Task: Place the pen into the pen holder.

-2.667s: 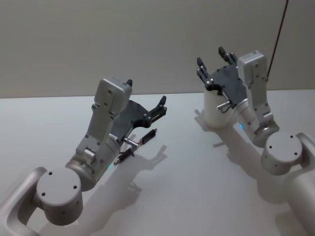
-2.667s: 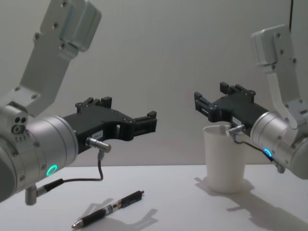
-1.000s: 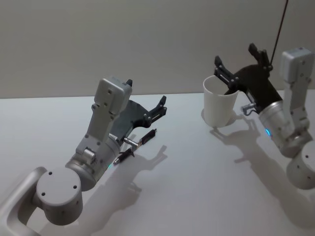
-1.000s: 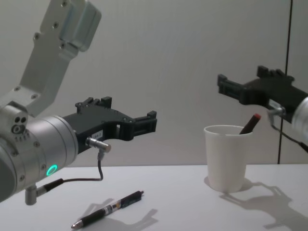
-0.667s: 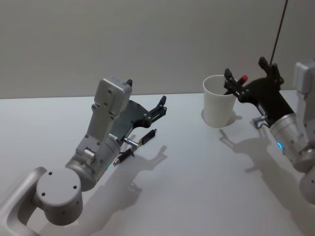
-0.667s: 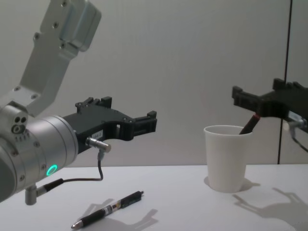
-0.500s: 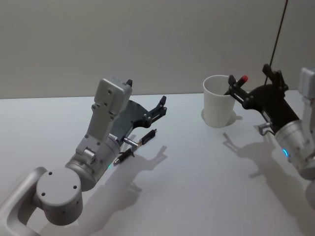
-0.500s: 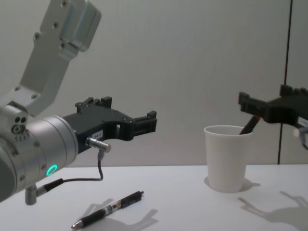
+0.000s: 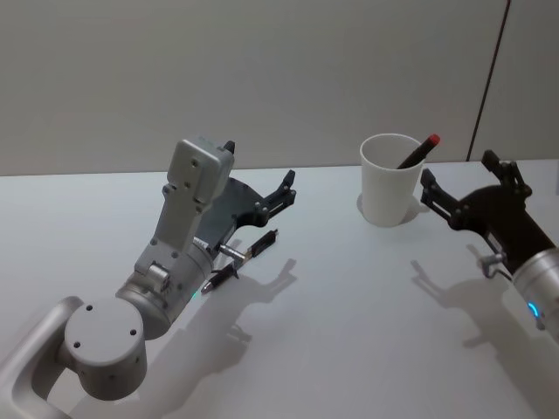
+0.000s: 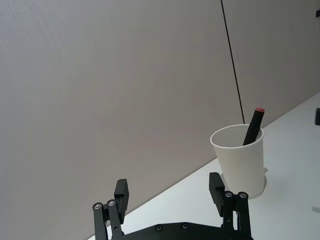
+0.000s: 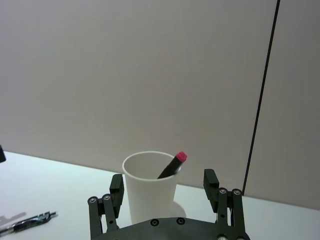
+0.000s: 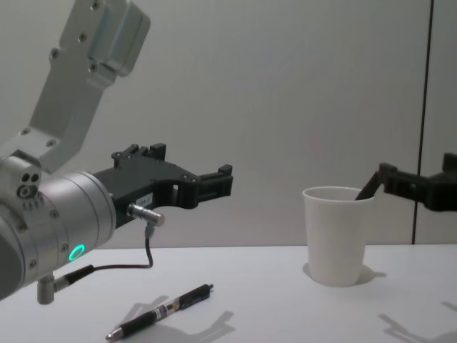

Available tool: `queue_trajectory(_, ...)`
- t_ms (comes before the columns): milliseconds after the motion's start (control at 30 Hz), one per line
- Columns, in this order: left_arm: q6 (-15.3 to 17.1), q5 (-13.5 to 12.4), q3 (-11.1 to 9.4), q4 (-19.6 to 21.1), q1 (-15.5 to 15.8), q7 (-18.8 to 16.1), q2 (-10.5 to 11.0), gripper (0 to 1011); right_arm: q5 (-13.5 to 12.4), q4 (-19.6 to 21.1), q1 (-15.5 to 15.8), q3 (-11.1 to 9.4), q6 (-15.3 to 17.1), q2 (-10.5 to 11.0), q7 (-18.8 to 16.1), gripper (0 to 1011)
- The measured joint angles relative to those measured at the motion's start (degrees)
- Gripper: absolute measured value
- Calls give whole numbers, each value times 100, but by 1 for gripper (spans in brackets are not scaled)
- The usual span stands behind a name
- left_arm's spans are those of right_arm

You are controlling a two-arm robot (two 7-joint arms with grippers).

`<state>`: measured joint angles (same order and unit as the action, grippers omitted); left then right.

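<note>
Inside pen holder [image 9: 389, 183], pen [image 9: 418, 150], apparently just beyond the splayed right end effector [image 9: 457, 168]

Your pen holder [image 9: 389, 179] is plain white; the pen [image 9: 417, 150] in it is dark with a red tip. The loose pen [image 12: 163, 311] is black with a pale band. The left end effector [image 10: 169, 186] and right end effector [image 9: 458, 170] are black. The left arm [image 9: 186, 192] is silver-grey and the worktop [image 9: 349, 288] is white.

**Pen and Pen Holder: Position**

The pen holder [image 9: 389, 188], a plain white tapered paper cup, stands upright on the tabletop [image 9: 349, 297]. A dark pen [image 9: 417, 150] with a red end leans inside it, protruding above the rim. A second black pen [image 12: 163, 310] lies flat on the tabletop, well apart.
</note>
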<state>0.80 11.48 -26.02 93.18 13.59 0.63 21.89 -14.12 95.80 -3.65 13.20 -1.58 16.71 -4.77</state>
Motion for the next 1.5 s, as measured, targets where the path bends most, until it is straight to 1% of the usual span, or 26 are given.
queue_trajectory(167,0,0,0,0,0,0,0,1001,-138,319,261,-16,205,152,58,1001)
queue_trajectory(400,0,0,0,0,0,0,0,1001,-229,523,432,-24,343,254,96,1002)
queue_trajectory(900,2,13,9,-11,6,36,-1,1001,-238,544,449,-27,357,262,99,1002)
queue_trajectory(1033,25,72,36,-22,18,137,12,1001,-238,544,449,-27,357,262,98,1002)
queue_trajectory(1200,92,205,96,-26,26,290,62,1001,-238,544,449,-26,355,262,96,1002)
queue_trajectory(1367,159,325,162,-12,12,405,134,1001,-237,544,449,-26,353,262,95,1002)
queue_trajectory(1500,246,462,235,37,-32,510,235,1001,-235,544,449,-26,353,263,94,1001)
